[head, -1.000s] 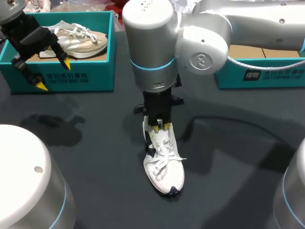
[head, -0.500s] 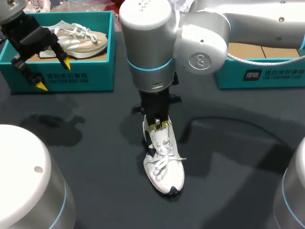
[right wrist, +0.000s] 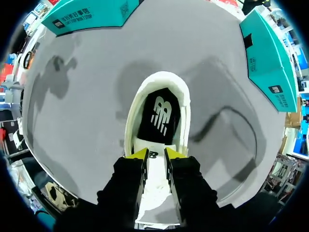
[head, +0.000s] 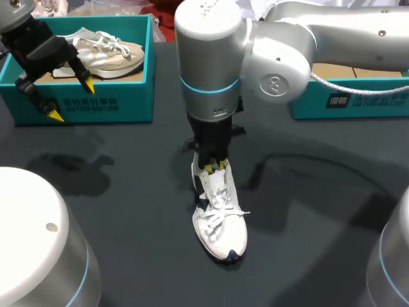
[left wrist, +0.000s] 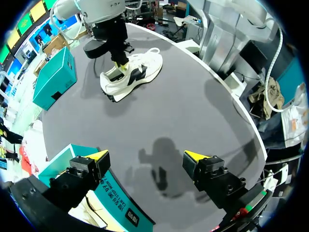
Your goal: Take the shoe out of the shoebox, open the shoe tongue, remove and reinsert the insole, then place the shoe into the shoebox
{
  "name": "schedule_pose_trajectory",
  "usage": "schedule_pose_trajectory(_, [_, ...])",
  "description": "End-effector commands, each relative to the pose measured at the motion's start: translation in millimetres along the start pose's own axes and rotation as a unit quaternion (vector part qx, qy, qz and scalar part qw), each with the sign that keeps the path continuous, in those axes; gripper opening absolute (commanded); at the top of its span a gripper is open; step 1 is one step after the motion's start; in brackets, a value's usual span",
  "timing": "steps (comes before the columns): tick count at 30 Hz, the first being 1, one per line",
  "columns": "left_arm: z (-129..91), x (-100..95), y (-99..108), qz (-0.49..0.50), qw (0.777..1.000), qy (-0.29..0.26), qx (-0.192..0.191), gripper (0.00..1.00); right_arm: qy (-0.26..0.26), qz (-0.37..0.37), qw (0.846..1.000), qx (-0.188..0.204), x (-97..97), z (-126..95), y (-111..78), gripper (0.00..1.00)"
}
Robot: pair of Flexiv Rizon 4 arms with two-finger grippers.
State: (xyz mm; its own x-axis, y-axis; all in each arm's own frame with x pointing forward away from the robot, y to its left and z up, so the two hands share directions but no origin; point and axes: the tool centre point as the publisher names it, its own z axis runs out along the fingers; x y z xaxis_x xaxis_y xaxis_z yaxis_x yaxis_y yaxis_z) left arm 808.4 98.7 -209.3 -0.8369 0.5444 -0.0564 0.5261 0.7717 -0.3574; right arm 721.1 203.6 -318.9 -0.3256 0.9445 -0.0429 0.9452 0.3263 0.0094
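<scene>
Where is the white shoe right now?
In the head view the white shoe lies mid-table, toe toward the camera, the right hand pinching its tongue; the teal shoeboxes stand farther back.

- Reads as a robotics lab — a test bench rather than a home or shop.
- Two silver industrial arms, left arm [head: 29, 35] and right arm [head: 211, 57], over one dark table [head: 115, 204].
- Teal shoebox [head: 96, 105] at one side, second teal shoebox [head: 358, 102] at the other, white shoe [head: 220, 224] between.

The shoe [head: 220, 220] is white with navy accents, its insole [right wrist: 161, 118] black, the shoebox [head: 102, 102] teal, the table [head: 115, 192] dark grey.
</scene>
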Motion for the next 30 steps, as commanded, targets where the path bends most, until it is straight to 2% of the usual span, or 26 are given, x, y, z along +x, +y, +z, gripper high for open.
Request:
schedule_pose_trajectory(1, [0, -0.6, 1, 0.0, 1.0, 0.001, -0.001, 1.0, -0.038, -0.072, 0.996, -0.029, 3.5, -44, -6.1, 0.25])
schedule_pose_trajectory(5, [0, -0.6, 1, 0.0, 1.0, 0.001, -0.001, 1.0, -0.021, -0.182, 0.982, -0.039, -1.4, -51, 0.4, 0.28])
schedule_pose_trajectory(8, [0, -0.6, 1, 0.0, 1.0, 0.001, -0.001, 1.0, -0.023, -0.287, 0.957, -0.038, -3.1, -54, 5.9, 0.36])
schedule_pose_trajectory(12, [0, -0.6, 1, 0.0, 1.0, 0.001, -0.001, 1.0, -0.017, -0.381, 0.922, -0.072, -6.3, -62, 9.8, 0.44])
schedule_pose_trajectory(14, [0, -0.6, 1, 0.0, 1.0, 0.001, -0.001, 1.0, -0.017, -0.436, 0.896, -0.086, -9.3, -65, 11.7, 0.49])
schedule_pose_trajectory(16, [0, -0.6, 1, 0.0, 1.0, 0.001, -0.001, 1.0, -0.017, -0.478, 0.873, -0.097, -12.4, -67, 13.5, 0.9])
schedule_pose_trajectory(17, [0, -0.6, 1, 0.0, 1.0, 0.001, -0.001, 1.0, -0.017, -0.509, 0.854, -0.106, -13.5, -69, 13.9, 1.0])
schedule_pose_trajectory(19, [0, -0.6, 1, 0.0, 1.0, 0.001, -0.001, 1.0, -0.038, -0.579, 0.804, -0.128, -18.4, -71, 8.8, 1.0])
schedule_pose_trajectory(20, [0, -0.6, 1, 0.0, 1.0, 0.001, -0.001, 1.0, -0.047, -0.599, 0.789, -0.13, -21.9, -72, 5.2, 1.0])
schedule_pose_trajectory(21, [0, -0.6, 1, 0.0, 1.0, 0.001, -0.001, 1.0, -0.071, -0.571, 0.809, -0.121, -30.4, -76, 2.3, 1.0])
schedule_pose_trajectory(30, [0, -0.6, 1, 0.0, 1.0, 0.001, -0.001, 1.0, -0.071, -0.571, 0.809, -0.121, -30.4, -76, 2.3, 1.0])
